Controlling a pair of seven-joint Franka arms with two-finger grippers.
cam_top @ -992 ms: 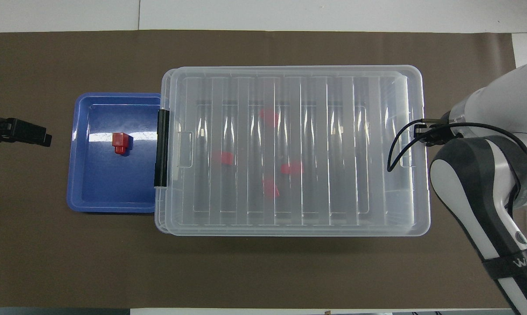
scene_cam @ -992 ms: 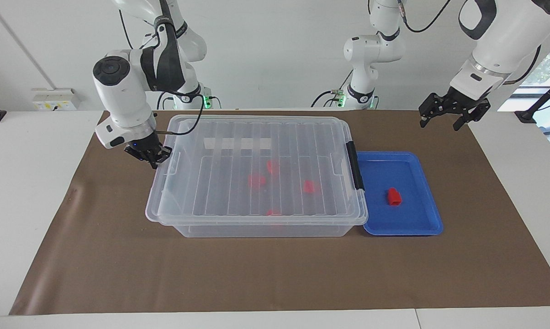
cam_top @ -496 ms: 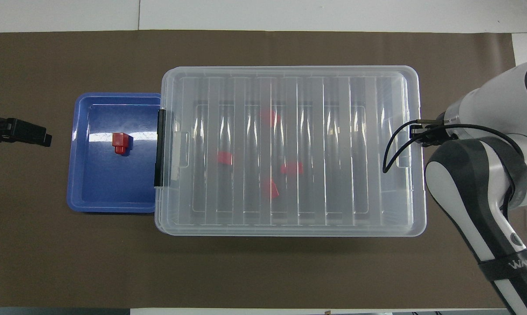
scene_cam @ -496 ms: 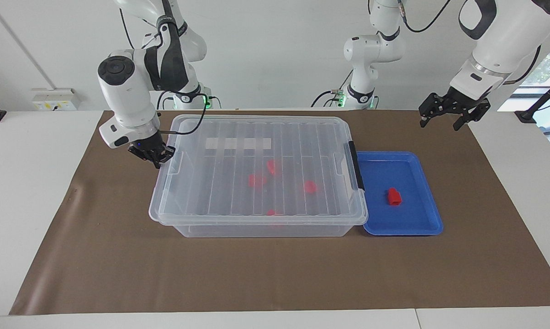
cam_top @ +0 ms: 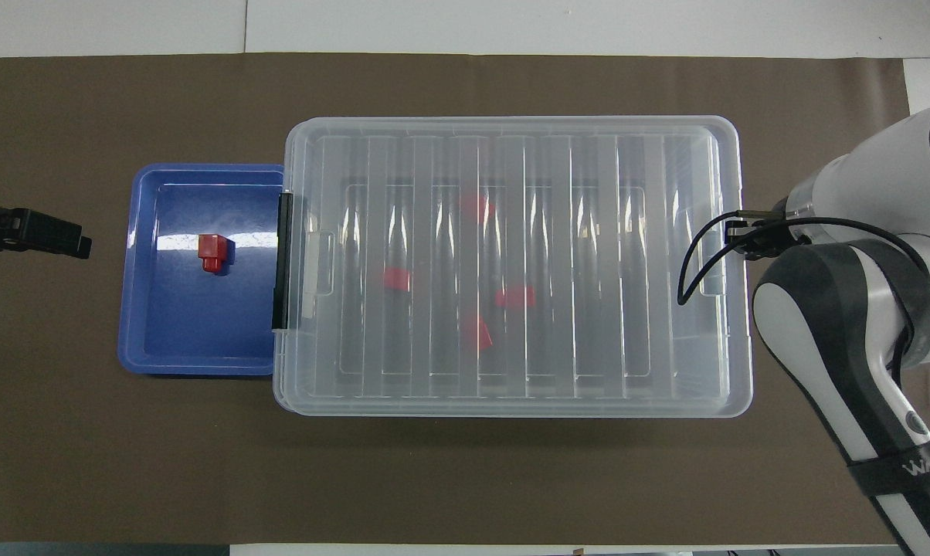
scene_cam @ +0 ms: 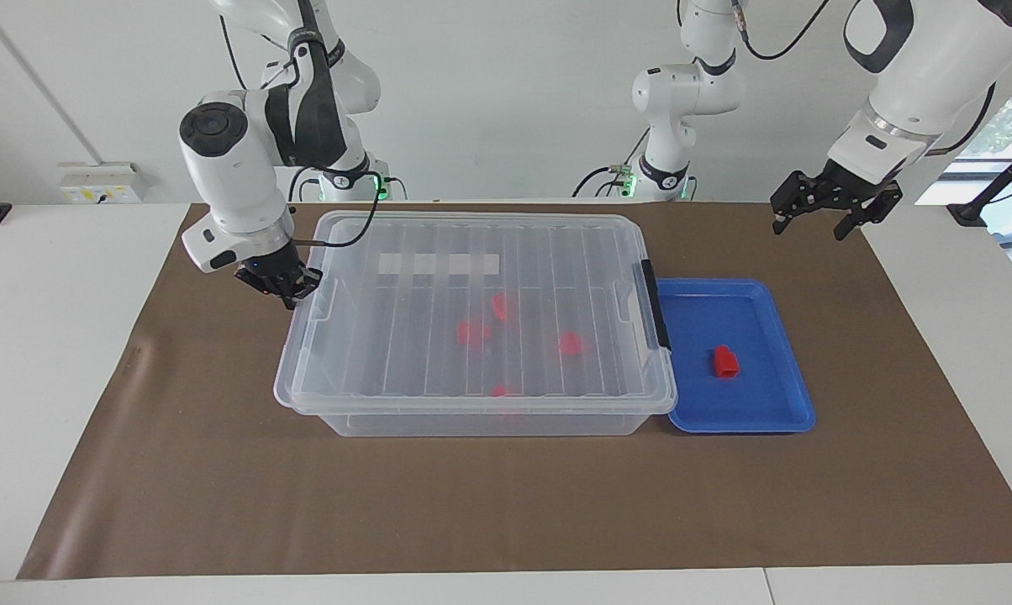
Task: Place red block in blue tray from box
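The clear box (scene_cam: 472, 294) stands mid-table with its ribbed lid lying flat and the black latch (scene_cam: 655, 304) at the end toward the left arm. Several red blocks (scene_cam: 472, 333) show blurred through the lid (cam_top: 511, 262). Touching that latch end is the blue tray (scene_cam: 758, 395), where one red block (scene_cam: 724, 361) stands; the overhead view shows this block (cam_top: 212, 251) too. My right gripper (scene_cam: 281, 286) is shut, low at the lid's rim at the right arm's end, with nothing visibly held. The left gripper (scene_cam: 834, 206) hangs open, high over the mat near the tray.
A brown mat (scene_cam: 506, 504) covers the white table under everything. In the overhead view the right arm (cam_top: 859, 309) hides only part of its own gripper. The left arm's white base (scene_cam: 678, 92) stands at the back by the wall.
The lid's end by the right gripper, a little further out a second ago, has slid slightly toward the tray. The right gripper shifted slightly sideways. The left arm has not moved.
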